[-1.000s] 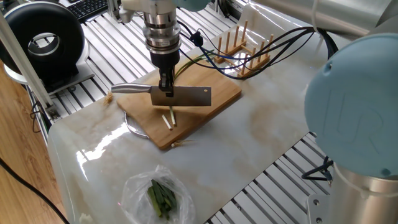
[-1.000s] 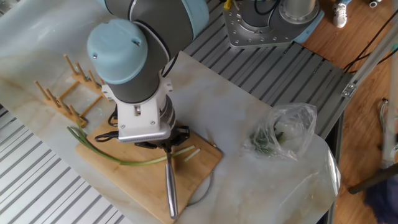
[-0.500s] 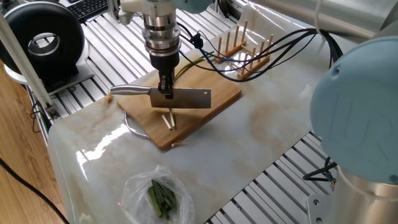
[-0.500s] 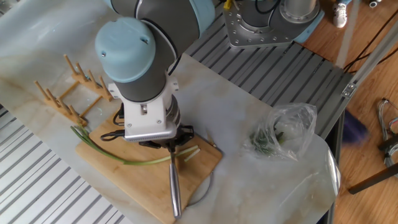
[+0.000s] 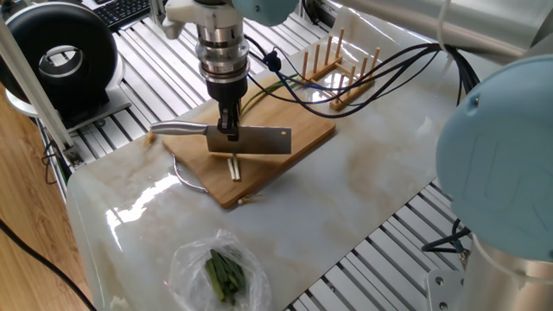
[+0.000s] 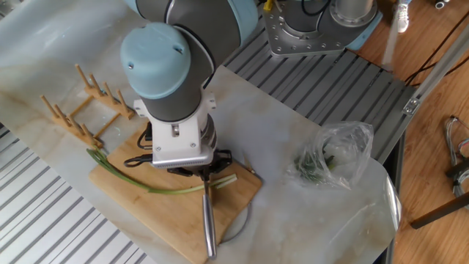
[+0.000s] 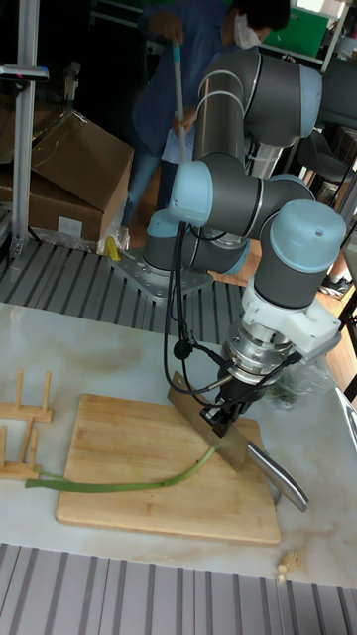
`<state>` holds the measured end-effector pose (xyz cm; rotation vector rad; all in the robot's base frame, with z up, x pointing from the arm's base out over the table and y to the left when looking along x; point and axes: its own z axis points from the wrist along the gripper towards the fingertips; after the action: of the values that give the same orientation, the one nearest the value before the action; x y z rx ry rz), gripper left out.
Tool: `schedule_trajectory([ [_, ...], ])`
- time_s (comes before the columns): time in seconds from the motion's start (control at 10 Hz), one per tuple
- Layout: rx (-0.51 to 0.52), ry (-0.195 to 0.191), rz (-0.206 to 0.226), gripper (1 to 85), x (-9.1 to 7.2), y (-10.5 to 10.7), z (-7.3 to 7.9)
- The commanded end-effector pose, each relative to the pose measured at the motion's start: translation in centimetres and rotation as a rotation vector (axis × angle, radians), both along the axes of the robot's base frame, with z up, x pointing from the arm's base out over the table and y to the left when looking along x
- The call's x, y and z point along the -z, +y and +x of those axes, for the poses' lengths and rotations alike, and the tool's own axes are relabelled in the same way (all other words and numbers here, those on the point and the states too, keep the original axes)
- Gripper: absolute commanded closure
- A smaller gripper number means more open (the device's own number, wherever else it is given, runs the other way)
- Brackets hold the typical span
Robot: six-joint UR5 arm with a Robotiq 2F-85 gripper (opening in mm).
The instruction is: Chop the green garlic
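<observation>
A cleaver-style knife [image 5: 259, 141] hangs just above the wooden cutting board [image 5: 302, 130], and my gripper [image 5: 229, 131] is shut on it where blade meets handle. The green garlic [image 7: 119, 484] lies along the board, a thin pale stalk with green tips; its white end runs under the blade [image 7: 213, 422]. The stalk [image 6: 146, 185] also shows in the other fixed view, left of the gripper. Short cut sticks [image 5: 233, 167] lie on the board just in front of the blade, and one cut stick [image 6: 226, 180] shows to the right of the knife handle [image 6: 209, 227].
A clear plastic bag with dark green leaves [image 5: 223, 275] lies on the marble top near its front edge. A wooden peg rack [image 5: 337, 69] stands behind the board, with cables draped past it. A person [image 7: 198, 60] with a pole stands behind the robot base.
The gripper and knife have shifted slightly along the stalk. The blade now covers more of the cut sticks.
</observation>
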<state>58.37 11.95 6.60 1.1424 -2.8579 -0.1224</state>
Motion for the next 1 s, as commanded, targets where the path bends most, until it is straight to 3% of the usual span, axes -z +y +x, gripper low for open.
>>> schedule_trajectory([
  [0.0,0.007,-0.005,0.014,84.3,-0.08,0.54,-0.02],
  [0.9,0.01,-0.009,0.012,84.3,0.02,0.95,-0.27],
])
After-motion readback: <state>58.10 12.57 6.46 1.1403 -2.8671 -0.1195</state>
